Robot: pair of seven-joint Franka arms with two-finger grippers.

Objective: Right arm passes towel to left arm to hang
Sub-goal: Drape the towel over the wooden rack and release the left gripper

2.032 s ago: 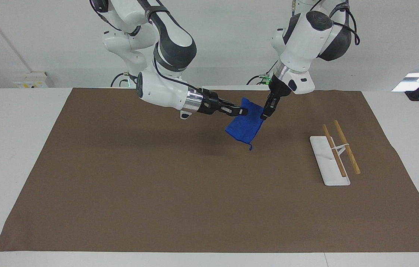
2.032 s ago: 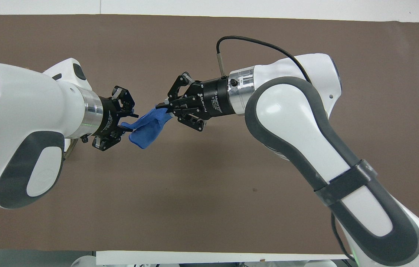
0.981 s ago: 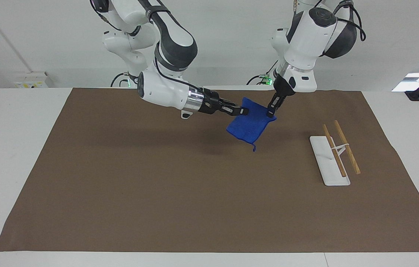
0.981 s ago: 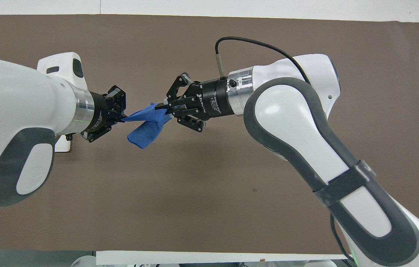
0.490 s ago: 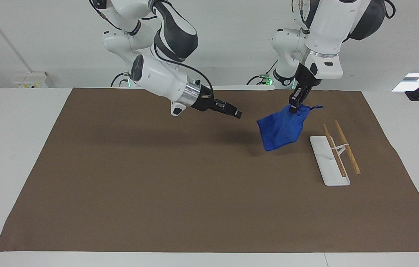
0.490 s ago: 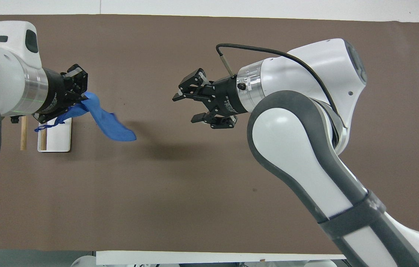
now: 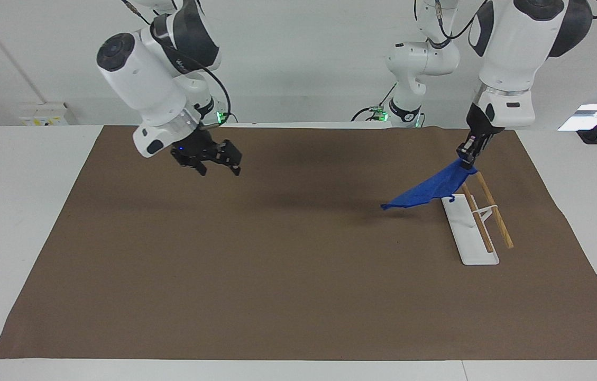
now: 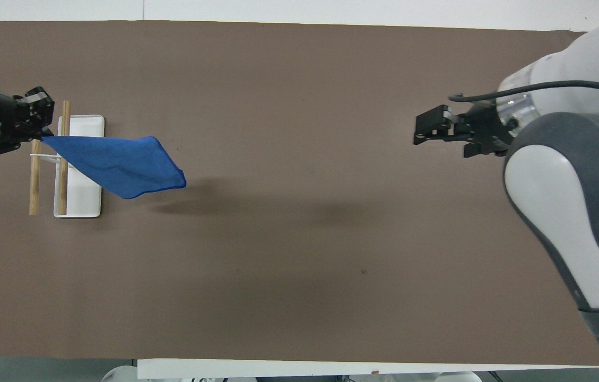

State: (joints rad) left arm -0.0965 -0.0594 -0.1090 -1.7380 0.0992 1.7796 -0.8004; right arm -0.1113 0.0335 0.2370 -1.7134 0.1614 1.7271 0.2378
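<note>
My left gripper point(image 7: 465, 162) is shut on one corner of the bright blue towel point(image 7: 428, 189) and holds it in the air over the rack. The towel streams out almost level toward the table's middle; it also shows in the overhead view point(image 8: 119, 162), with the left gripper point(image 8: 43, 137) above the rods. The rack is a white base point(image 7: 468, 238) with two wooden rods point(image 7: 495, 211). My right gripper point(image 7: 219, 168), with a blue wrist light, hangs open and empty over the mat at the right arm's end, also seen from overhead point(image 8: 417, 131).
A brown mat point(image 7: 287, 275) covers most of the white table. In the overhead view the rack base point(image 8: 84, 199) and its rods point(image 8: 34, 183) lie at the left arm's end. A black clamp point(image 7: 591, 135) sits at the table corner there.
The right gripper let go of the towel, opened and drew back to its own end. The left gripper carried the towel from the table's middle to over the rack.
</note>
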